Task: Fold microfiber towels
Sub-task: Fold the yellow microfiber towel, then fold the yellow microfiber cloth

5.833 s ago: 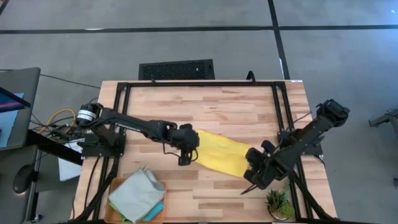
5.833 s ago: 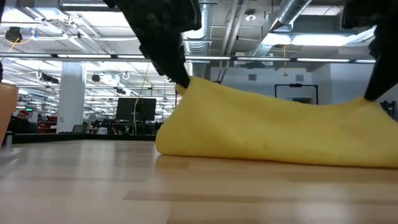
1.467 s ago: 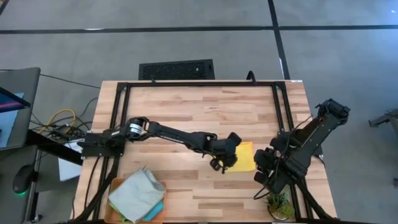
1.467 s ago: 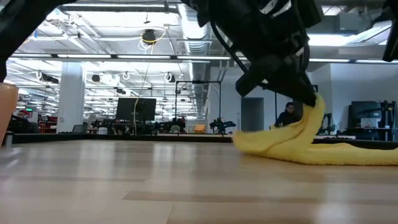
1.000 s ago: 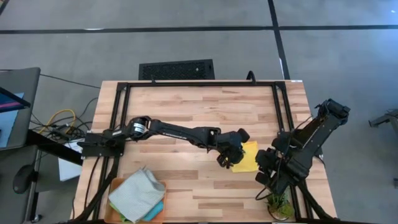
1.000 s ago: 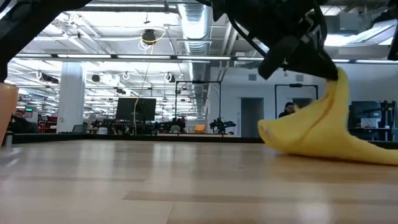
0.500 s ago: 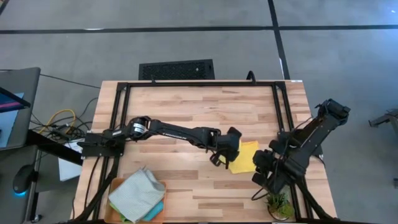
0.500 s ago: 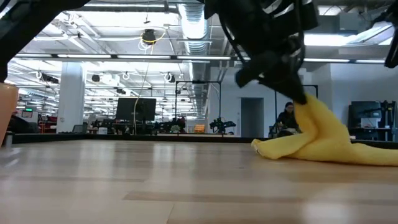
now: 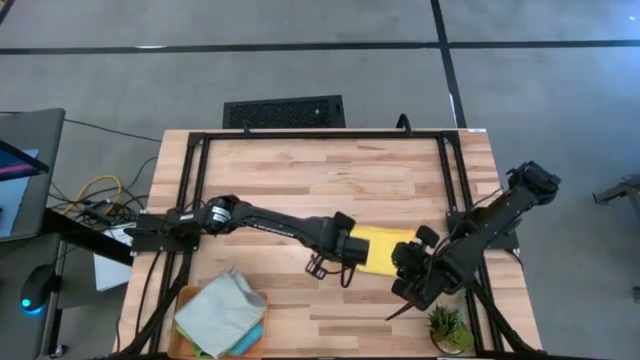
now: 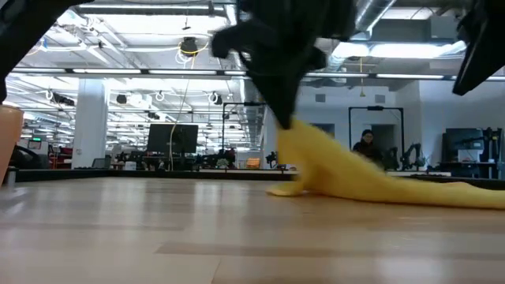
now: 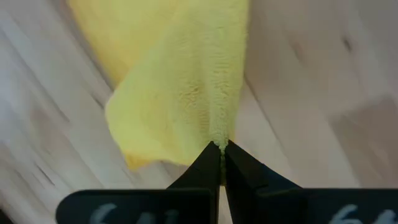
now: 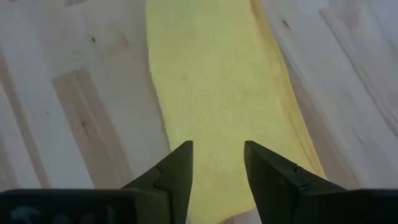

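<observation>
Now left end effector (image 11: 221, 149) pinches yellow towel's (image 9: 383, 248) edge.

Place: you are looking at a robotics lab in a large open industrial hall.
Ceiling: exposed ducts (image 10: 371, 17) and rows of strip lights (image 10: 118, 72) run overhead.
Background: you see monitors (image 10: 171, 139) on benches, other robot rigs (image 10: 282, 158), and a person (image 10: 366, 147) far behind.
Floor: grey concrete (image 9: 300, 70) with dark tape lines.
Bench: your butcher-block table (image 9: 330, 170) carries a black metal frame (image 9: 320, 133); loose cables (image 9: 95, 190) trail at its left edge.
</observation>
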Tool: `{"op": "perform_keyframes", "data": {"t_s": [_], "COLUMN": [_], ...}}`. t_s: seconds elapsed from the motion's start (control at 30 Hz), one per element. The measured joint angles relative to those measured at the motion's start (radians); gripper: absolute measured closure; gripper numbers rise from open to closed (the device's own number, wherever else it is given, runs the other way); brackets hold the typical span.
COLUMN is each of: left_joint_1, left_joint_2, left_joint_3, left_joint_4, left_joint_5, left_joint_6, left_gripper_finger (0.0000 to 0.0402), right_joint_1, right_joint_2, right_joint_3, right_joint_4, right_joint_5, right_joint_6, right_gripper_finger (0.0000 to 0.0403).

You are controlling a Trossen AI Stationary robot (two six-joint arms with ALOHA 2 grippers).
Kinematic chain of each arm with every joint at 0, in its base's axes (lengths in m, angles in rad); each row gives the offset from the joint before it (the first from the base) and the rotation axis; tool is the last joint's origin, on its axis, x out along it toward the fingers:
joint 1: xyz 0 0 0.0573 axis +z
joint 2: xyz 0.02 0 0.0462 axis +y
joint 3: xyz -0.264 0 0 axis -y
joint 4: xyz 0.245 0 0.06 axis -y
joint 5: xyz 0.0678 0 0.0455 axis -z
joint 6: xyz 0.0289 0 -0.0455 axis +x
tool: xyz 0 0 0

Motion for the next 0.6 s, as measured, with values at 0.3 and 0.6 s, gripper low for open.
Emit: {"op": "perform_keyframes", "data": {"t_s": [0.3, 0.6], "left_joint_1": [-0.070, -0.104], "left_joint_2": [0.000, 0.000], "left_joint_3": [0.011, 0.011], "left_joint_4": [-0.287, -0.295], "left_joint_5": [0.003, -0.052], "left_joint_6": [-0.273, -0.319], "left_gripper_finger": [0.0401, 0.0401], "right_joint_1": [-0.039, -0.088], "right_joint_2": [0.134, 0.269], "right_joint_3": [0.000, -0.001], "right_joint_4": [0.158, 0.260], "right_joint_5": [-0.001, -0.049], "right_joint_6": [-0.113, -0.183], "right_gripper_finger": [0.0239, 0.0241]}}
